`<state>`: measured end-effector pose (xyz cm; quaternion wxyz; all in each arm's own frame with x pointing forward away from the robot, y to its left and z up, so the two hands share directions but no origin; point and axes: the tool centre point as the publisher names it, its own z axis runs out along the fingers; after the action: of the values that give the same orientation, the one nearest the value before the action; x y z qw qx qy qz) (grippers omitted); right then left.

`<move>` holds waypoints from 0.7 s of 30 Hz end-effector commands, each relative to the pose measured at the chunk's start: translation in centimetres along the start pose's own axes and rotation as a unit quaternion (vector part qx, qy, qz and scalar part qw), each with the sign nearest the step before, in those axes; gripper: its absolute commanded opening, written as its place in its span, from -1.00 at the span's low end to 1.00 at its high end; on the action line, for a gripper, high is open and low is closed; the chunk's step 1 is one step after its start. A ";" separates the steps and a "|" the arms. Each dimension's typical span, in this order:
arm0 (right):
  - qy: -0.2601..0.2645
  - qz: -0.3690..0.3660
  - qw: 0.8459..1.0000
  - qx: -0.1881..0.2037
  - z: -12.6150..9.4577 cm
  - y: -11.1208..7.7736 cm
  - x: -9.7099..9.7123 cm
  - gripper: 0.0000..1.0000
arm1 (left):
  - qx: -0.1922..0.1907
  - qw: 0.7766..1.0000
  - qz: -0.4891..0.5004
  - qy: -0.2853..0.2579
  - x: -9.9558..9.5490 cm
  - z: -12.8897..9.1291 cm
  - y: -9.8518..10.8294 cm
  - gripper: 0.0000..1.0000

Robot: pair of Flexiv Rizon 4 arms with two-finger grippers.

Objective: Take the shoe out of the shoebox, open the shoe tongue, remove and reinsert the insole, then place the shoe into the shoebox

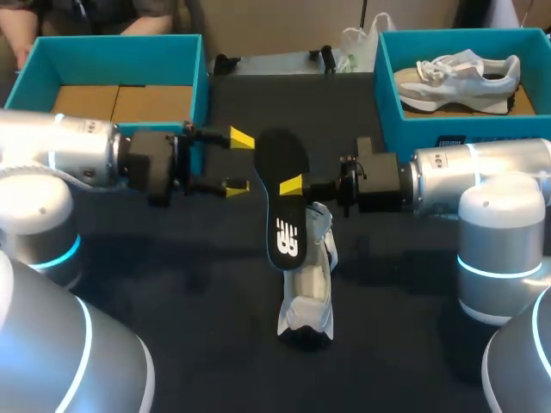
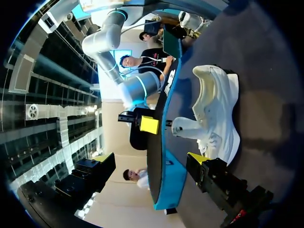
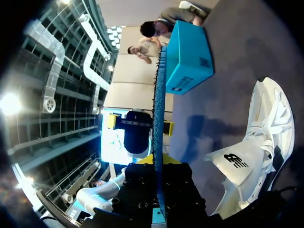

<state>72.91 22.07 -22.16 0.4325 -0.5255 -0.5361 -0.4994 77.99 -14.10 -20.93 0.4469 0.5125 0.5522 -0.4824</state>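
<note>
My right gripper [image 1: 293, 184] is clamped on the flat black foam insole [image 1: 277, 168], pinching one long edge about midway. The insole hangs in the air over the middle of the black cloth table [image 1: 189, 310]. My left gripper [image 1: 240, 161] stands wide and empty just beside the insole's opposite edge, near its far end, and as far as I can tell it is not touching.

I judge that the next move turns on how the insole lines up with the white mesh trainer [image 1: 312, 288] below it. The trainer lies on the table toward the near edge, its long axis running near to far — roughly the same line as the insole's. In the head view the insole's printed end overlaps the trainer's far end. That puts the shoe below my right fingers and nearer the table's front edge, and makes my right arm the closer one. The insole is out and not yet back in.

Two open teal cardboard shoeboxes sit at the far corners — the left box [image 1: 200, 86] shows only its brown bottom, and the right box [image 1: 465, 131] holds another pale trainer [image 1: 461, 79].
</note>
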 end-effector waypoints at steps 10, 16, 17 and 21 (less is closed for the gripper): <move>-0.002 0.001 1.000 -0.001 0.2 0.0 0.1 -1.00 | -0.023 0.999 0.009 -0.020 0.2 2.4 0.4 0.84; -0.002 0.001 1.000 -0.001 0.2 0.0 0.1 -1.00 | -0.032 0.999 0.013 -0.026 0.1 2.8 0.5 0.33; -0.002 0.001 1.000 -0.001 0.2 0.0 0.1 -1.00 | -0.033 0.999 0.013 -0.026 0.1 2.9 0.5 0.28; -0.002 0.001 1.000 -0.001 0.2 0.0 0.1 -1.00 | -0.035 0.999 0.012 -0.031 0.1 3.1 0.5 0.04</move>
<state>72.91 22.08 -22.16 0.4325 -0.5255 -0.5361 -0.4993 78.61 -16.87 -21.31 0.4835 0.4901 0.5488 -0.4743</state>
